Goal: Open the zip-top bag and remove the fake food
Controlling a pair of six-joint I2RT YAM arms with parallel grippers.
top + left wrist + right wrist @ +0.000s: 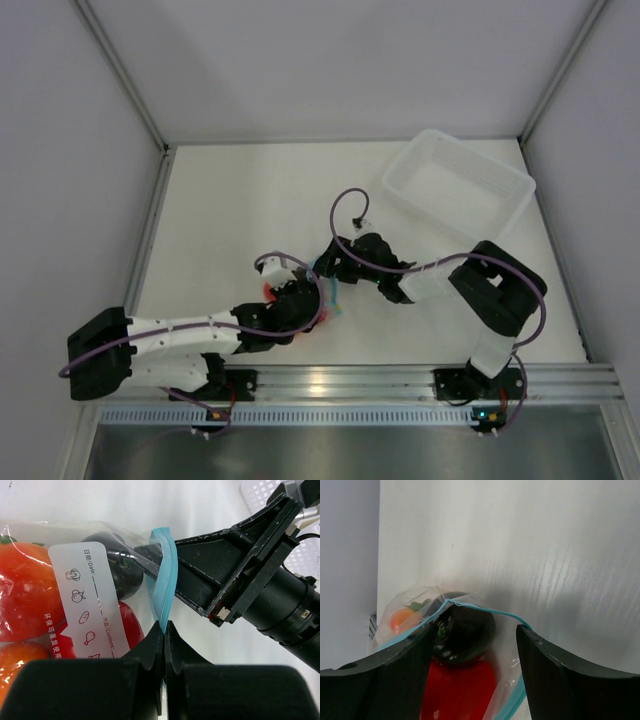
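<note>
Food (25,587) partly behind label (87,597) of bag (165,575)

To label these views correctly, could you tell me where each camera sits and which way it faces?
Top external: overhead from behind, looking down on the table, left arm, right arm.
Left wrist: looks along its left gripper, shut on the zip-top bag.
Right wrist: looks past the open right gripper into the bag.
Shared: both wrist views show the dark piece.
</note>
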